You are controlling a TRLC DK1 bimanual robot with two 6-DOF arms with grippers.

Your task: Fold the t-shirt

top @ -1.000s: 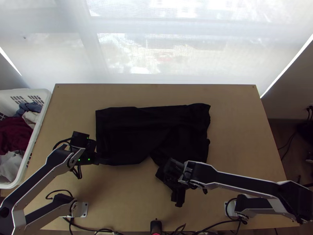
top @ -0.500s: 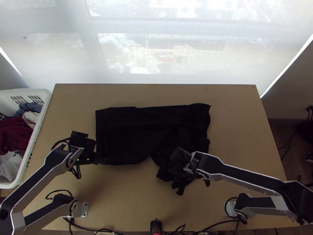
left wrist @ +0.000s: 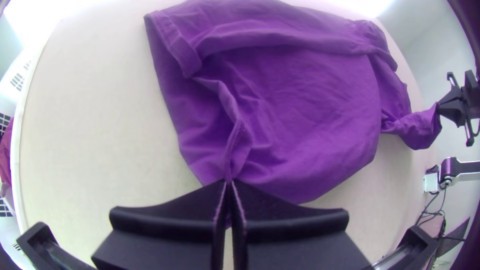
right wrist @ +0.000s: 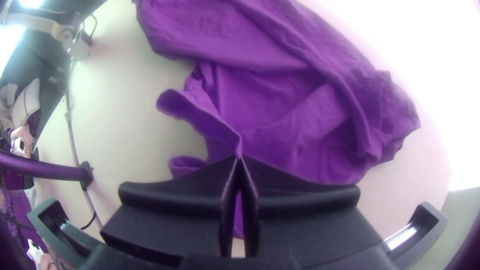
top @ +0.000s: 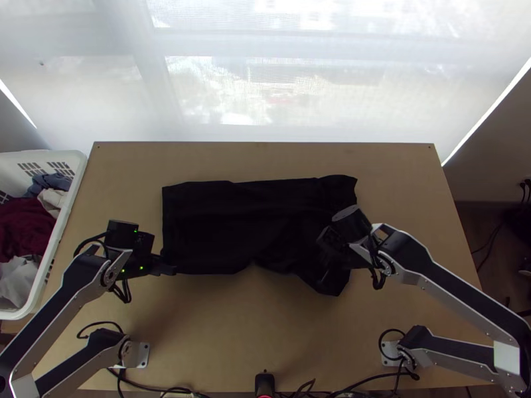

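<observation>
In the top view the black t-shirt lies as a wide bundle across the middle of the table. My left gripper is at its lower left corner, my right gripper over its lower right part. The left wrist view shows the shirt in purple, a ridge of it pinched in the left gripper, which is shut on it. In the right wrist view a raised edge of the shirt runs into the shut right gripper. How its layers lie is hard to tell.
A white basket with clothes stands at the table's left. Bare wooden table lies on the near side of the shirt. A small black device and cables are at the near edge.
My right gripper has moved up and to the right in the top view, carrying the shirt's near right part along. The left gripper has shifted slightly, and the shirt's lower left edge with it.
</observation>
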